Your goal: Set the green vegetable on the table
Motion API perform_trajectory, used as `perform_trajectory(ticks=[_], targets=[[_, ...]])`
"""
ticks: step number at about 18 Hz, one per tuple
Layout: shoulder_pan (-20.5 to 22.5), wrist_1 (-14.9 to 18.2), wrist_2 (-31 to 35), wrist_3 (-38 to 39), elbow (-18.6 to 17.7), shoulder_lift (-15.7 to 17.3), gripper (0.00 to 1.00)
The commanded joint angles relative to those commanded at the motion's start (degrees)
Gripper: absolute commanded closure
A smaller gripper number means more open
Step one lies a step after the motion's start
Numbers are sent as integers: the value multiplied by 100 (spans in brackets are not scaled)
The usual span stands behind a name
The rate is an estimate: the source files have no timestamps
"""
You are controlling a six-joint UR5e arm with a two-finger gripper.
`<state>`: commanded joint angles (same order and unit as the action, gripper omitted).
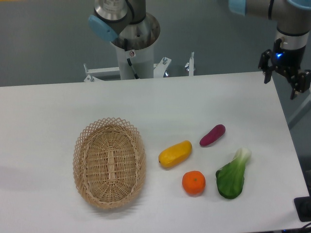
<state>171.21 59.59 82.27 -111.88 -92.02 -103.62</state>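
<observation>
The green vegetable (pixel 232 175) lies on the white table (pixel 58 111) at the front right, leaves toward the front edge and pale stem pointing back right. My gripper (pixel 283 81) hangs at the far right above the table's back right corner, well away from the vegetable. Its fingers (pixel 267 73) are spread apart and hold nothing.
An oval wicker basket (pixel 110 161) stands at the front left with nothing in it. A yellow oblong vegetable (pixel 175 153), a small purple eggplant piece (pixel 213 135) and an orange (pixel 194 183) lie left of the green vegetable. The robot base (pixel 132 48) stands behind the table.
</observation>
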Motion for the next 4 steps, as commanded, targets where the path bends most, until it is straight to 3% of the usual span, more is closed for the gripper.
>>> perform_trajectory(ticks=[4], targets=[[0, -18, -79, 44, -26, 9, 0]])
